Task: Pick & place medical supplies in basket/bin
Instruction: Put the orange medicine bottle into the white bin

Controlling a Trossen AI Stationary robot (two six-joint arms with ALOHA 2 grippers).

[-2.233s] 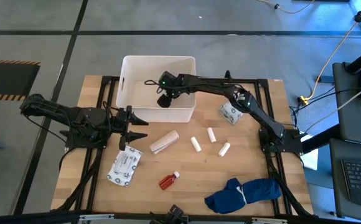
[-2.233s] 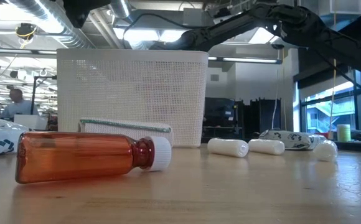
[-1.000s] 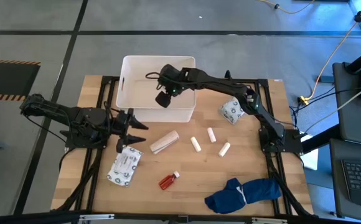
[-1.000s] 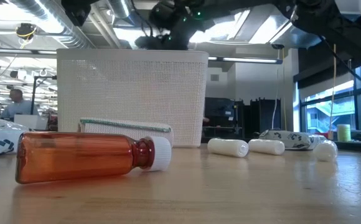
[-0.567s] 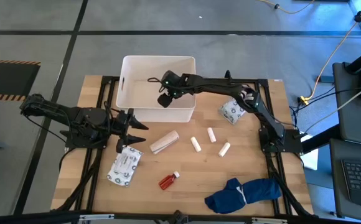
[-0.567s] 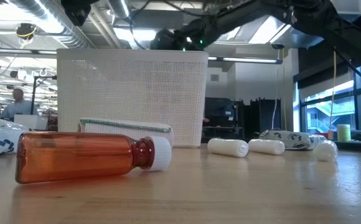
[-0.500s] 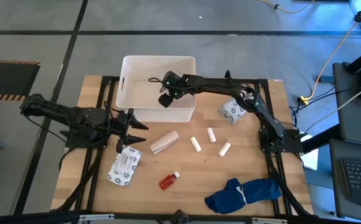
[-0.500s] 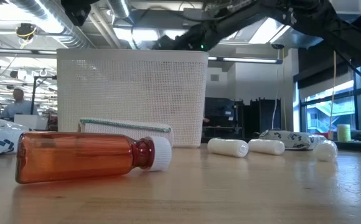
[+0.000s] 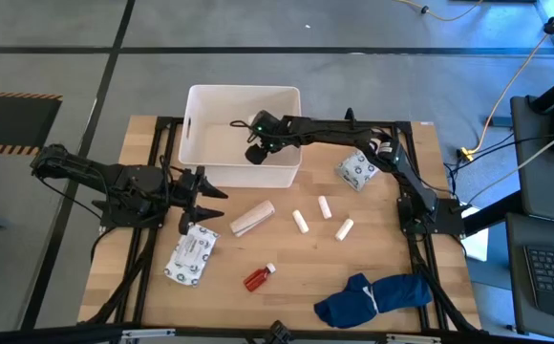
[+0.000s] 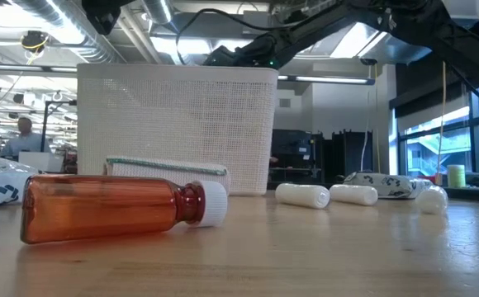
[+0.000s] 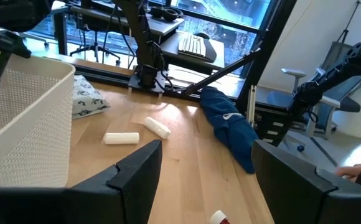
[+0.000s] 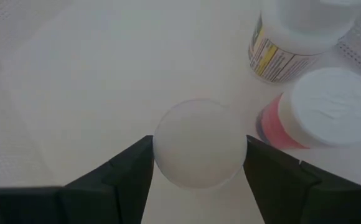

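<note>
white cylinder (image 12: 199,143) clamped between right tool (image 12: 199,163) fingers, inside tub (image 9: 194,99) (left tool (image 11: 202,168) open, beside it)

The surface (image 9: 287,263) is matt pale wood. The tub (image 10: 173,124) is white perforated plastic. The bottle (image 10: 107,206) is glossy amber plastic; the bundle (image 9: 372,298) is soft blue cloth.

dark jointed arms (image 9: 334,131), black cables

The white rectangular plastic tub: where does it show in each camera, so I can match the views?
High view: white rectangular plastic tub at the table's far edge, left of centre, right gripper over it.
Low view: tub as a mesh wall behind the amber bottle.
Left wrist view: tub at the picture's left.
Right wrist view: tub's floor fills the picture.
Shared landmark: the dark right arm above the tub.
</note>
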